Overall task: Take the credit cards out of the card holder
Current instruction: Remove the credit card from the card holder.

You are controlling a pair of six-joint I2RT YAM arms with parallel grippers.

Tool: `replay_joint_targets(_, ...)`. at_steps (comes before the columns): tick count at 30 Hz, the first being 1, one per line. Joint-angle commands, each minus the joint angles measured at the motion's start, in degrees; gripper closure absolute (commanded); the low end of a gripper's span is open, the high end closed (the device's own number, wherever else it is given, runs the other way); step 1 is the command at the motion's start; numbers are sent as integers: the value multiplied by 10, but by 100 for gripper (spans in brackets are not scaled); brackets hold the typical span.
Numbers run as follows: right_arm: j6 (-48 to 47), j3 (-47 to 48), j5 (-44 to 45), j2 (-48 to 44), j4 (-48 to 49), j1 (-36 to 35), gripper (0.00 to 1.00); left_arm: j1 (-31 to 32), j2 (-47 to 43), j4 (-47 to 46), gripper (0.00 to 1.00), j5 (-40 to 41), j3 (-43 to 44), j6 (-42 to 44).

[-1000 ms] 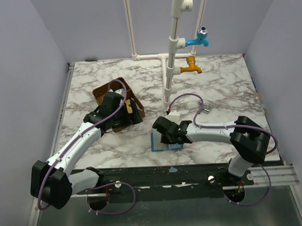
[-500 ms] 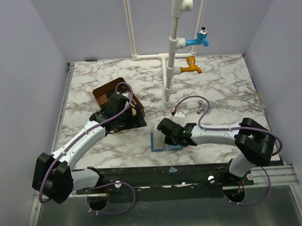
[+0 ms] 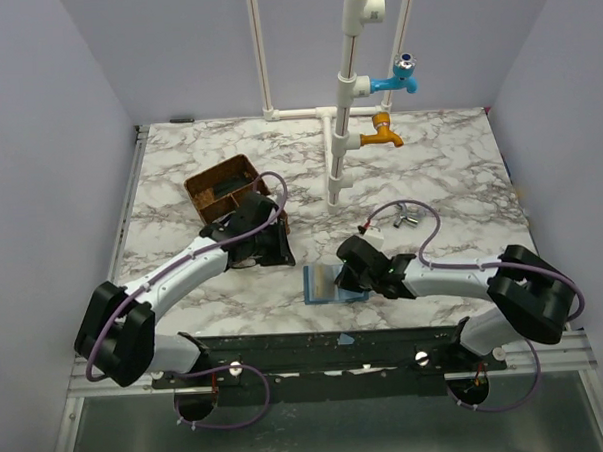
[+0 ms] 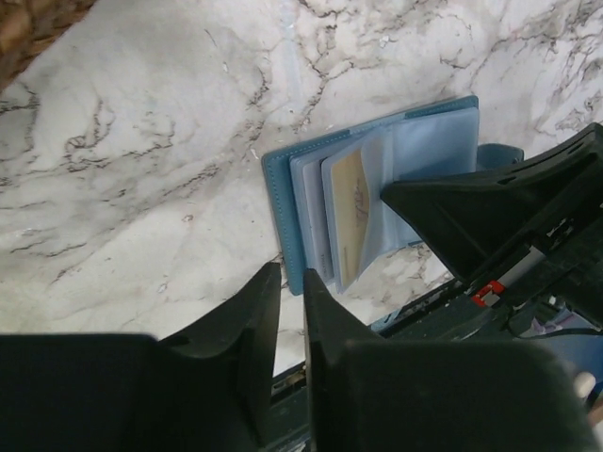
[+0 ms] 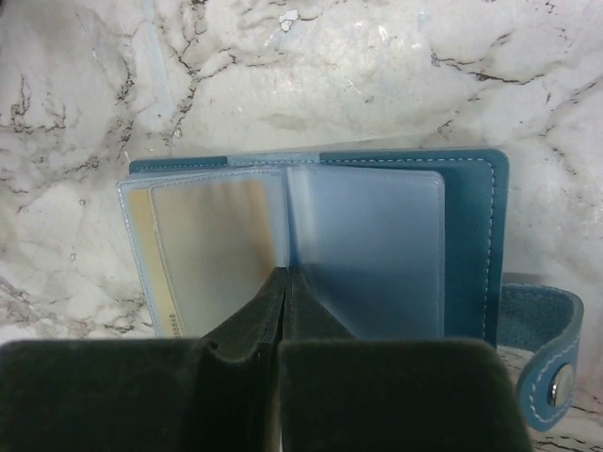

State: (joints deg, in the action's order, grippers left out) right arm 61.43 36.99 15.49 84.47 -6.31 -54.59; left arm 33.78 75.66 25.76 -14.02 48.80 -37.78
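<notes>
The card holder lies spread like a book on the marble table, close to the near edge and about midway between the two arms, its blue cover down and its clear sleeves fanned upward; a snap strap trails off its right side. A tan-tinted credit card sits inside the left sleeve, seen through the frosted plastic. The right gripper has its two fingers pressed fully together, with the tips resting in the crease between the left and right sleeves; whether a thin leaf is nipped between them cannot be told. The left gripper is to the left of the holder and apart from it, its jaws drawn nearly together with only a thin slit between them and nothing in that slit. It sits just off the near right corner of the brown divided tray, which stands farther left and back
</notes>
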Motion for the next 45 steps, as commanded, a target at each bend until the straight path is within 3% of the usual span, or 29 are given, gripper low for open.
replay_joint_targets(1, -7, -45, -49, -17, 40, 15, 99, 24, 23, -19, 86, -20, 12, -2)
replay_joint_targets(7, -2, -69, -75, -22, 80, 28, 99, 49, 69, -40, 100, -40, 27, -4)
replay_joint_targets(29, 3, -85, -85, -28, 87, 38, 99, 84, 181, -74, 100, -45, 67, 9)
replay_joint_targets(42, -8, -71, -89, -37, 87, 44, 100, 102, 205, -84, 100, -57, 71, 13)
replay_joint_targets(45, -14, -64, -88, -48, 83, 46, 95, 104, 203, -83, 100, -60, 73, 13)
